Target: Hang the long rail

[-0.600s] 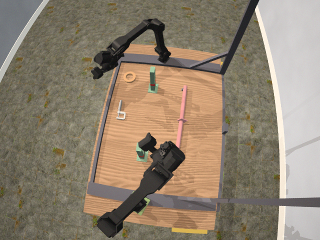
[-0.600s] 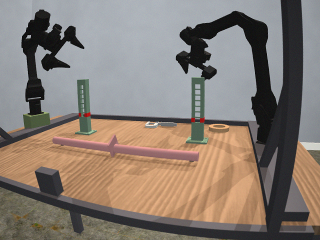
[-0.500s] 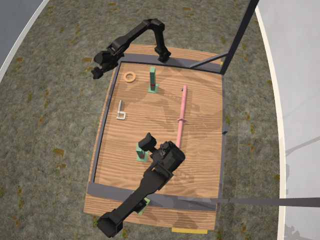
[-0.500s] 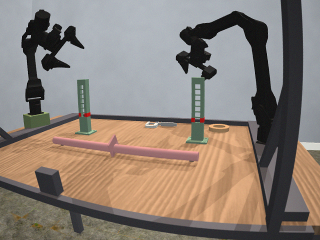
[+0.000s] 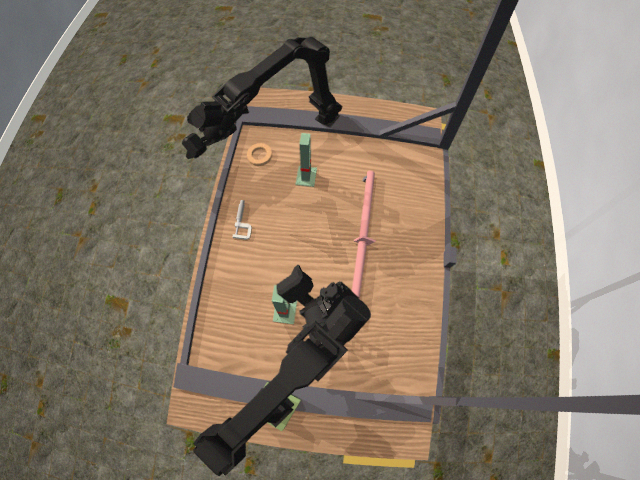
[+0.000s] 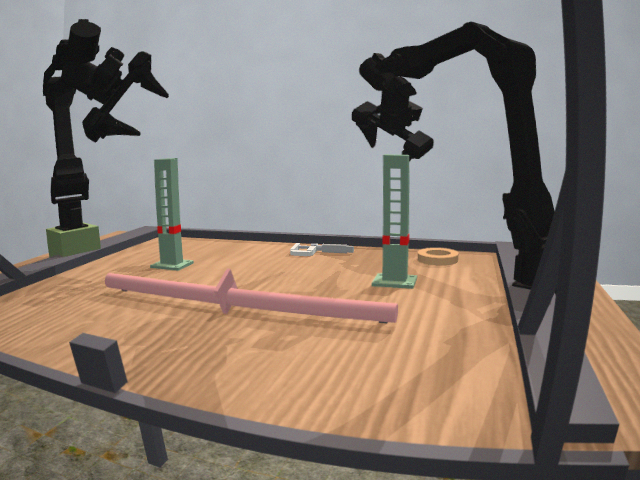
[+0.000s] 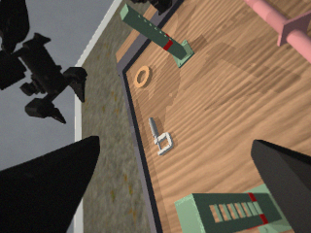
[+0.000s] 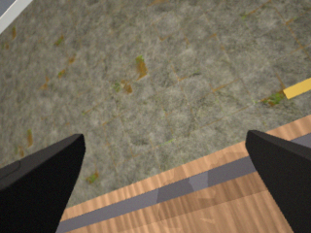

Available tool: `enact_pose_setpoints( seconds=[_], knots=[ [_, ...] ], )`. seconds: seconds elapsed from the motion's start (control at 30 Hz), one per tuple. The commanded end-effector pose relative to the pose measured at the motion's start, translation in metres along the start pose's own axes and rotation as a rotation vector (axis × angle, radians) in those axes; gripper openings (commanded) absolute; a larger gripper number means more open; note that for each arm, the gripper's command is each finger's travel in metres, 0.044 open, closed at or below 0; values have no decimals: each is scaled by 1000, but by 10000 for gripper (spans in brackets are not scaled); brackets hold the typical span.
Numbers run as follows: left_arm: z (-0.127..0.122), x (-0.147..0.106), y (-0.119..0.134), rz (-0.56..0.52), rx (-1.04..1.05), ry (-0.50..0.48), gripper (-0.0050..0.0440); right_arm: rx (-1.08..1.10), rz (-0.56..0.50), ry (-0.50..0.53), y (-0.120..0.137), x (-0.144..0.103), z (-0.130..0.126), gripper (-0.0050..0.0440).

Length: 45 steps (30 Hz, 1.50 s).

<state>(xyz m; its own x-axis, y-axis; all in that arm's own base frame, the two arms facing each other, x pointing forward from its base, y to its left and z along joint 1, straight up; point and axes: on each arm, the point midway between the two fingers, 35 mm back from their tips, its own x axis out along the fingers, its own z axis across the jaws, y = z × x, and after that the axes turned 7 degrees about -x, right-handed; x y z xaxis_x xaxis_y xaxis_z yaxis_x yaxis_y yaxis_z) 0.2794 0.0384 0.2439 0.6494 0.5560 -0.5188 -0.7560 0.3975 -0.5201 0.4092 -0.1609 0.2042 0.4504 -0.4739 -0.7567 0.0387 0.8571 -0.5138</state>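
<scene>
The pink rail (image 5: 364,211) (image 6: 310,304) (image 7: 267,16) lies on the table, a diamond flange (image 5: 363,240) (image 6: 225,291) at its middle; a small dark hook shows under each end in the exterior view. Two green posts stand upright behind it, with a column of slots and red marks low down: the left-arm post (image 6: 169,248) (image 7: 194,209) and the right-arm post (image 5: 305,152) (image 6: 395,263) (image 7: 151,31). My left gripper (image 6: 153,115) (image 7: 175,145) is open and empty, high above the left-arm post's side. My right gripper (image 6: 391,151) (image 8: 166,139) is open and empty, raised beyond the table's back edge.
A grey-white clamp-shaped tool (image 5: 240,211) (image 6: 336,248) (image 7: 154,127) and an orange ring (image 5: 249,153) (image 6: 437,259) lie behind the posts. A dark frame edges the table, with an upright (image 5: 480,72) (image 6: 578,155) at the right arm's side and a dark block (image 6: 98,361) on the front rim.
</scene>
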Motion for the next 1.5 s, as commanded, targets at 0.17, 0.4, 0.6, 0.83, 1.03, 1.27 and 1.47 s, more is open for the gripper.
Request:
enact_pose_setpoints(
  seconds=[0.17,0.4,0.6,0.83,1.03,1.27,1.47],
  knots=[
    [-4,-2,2,17,-27,-4,440,12,-15,-29,-7,-10,5,440],
    [-17,-1,7,145,-122,-12,440,12,-15,-29,-7,-10,5,440],
    [-29,1,13,233,-176,-10,440,12,-15,-29,-7,-10,5,440],
    [-48,5,25,383,-269,-13,440,12,-15,-29,-7,-10,5,440],
    [-59,9,34,490,-335,-22,440,12,-15,-29,-7,-10,5,440],
    [-64,11,37,567,-383,-27,440,12,-15,-29,-7,-10,5,440],
    [-68,12,39,589,-391,-28,440,12,-15,-29,-7,-10,5,440]
  ],
)
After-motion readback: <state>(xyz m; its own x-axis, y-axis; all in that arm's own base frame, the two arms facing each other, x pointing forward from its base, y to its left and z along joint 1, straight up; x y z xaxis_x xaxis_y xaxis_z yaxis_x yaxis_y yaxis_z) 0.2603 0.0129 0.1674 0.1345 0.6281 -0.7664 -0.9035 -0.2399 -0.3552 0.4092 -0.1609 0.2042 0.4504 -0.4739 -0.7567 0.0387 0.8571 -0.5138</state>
